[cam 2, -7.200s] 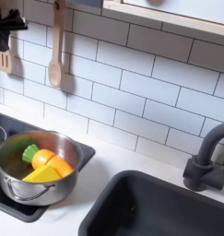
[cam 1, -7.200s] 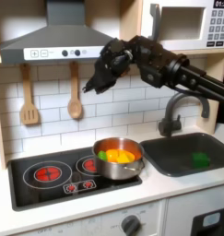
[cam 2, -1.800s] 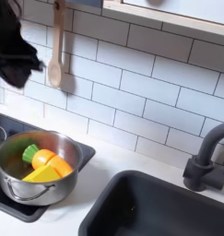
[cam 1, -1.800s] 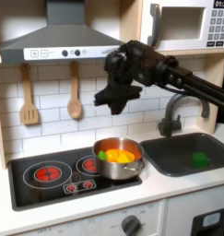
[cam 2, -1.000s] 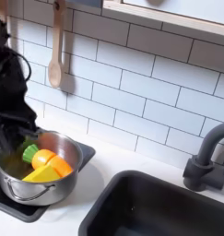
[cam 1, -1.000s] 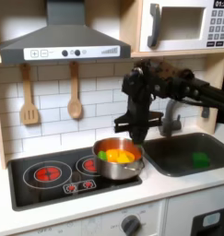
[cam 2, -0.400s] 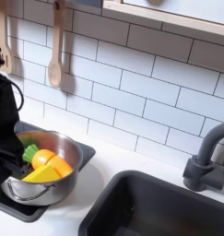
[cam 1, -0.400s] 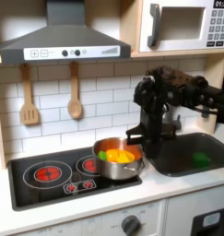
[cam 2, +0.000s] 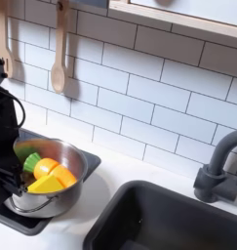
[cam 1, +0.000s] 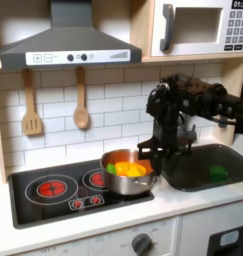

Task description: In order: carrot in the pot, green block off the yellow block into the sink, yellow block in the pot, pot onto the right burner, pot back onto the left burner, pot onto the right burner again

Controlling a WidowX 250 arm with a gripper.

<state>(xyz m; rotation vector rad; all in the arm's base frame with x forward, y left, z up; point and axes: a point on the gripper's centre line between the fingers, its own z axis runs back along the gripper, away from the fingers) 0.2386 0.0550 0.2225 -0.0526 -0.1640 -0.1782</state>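
Observation:
The steel pot (cam 1: 128, 172) stands at the right end of the black stove (cam 1: 43, 200) in the first exterior view, partly over the right burner (cam 1: 96, 180). Inside the pot (cam 2: 61, 197) lie the orange carrot (cam 2: 44, 167) with its green top and the yellow block (cam 2: 50, 183). The green block (cam 1: 217, 172) rests in the sink (cam 1: 183, 184). My black gripper (cam 1: 150, 152) is down at the pot's right rim in the first exterior view. In the second exterior view the gripper (cam 2: 5, 176) stands over the pot's left rim. Its fingers are too dark to tell apart.
The faucet (cam 1: 188, 120) rises behind the sink, close to my arm. A wooden spatula (cam 1: 31, 105) and a spoon (cam 1: 81, 100) hang on the tiled wall above the stove. The left burner (cam 1: 55, 186) glows red. A range hood (cam 1: 63, 45) overhangs the stove.
My gripper came down from high above the stove to the pot's rim and has held there over the last half second. The pot stayed in place in the second exterior view.

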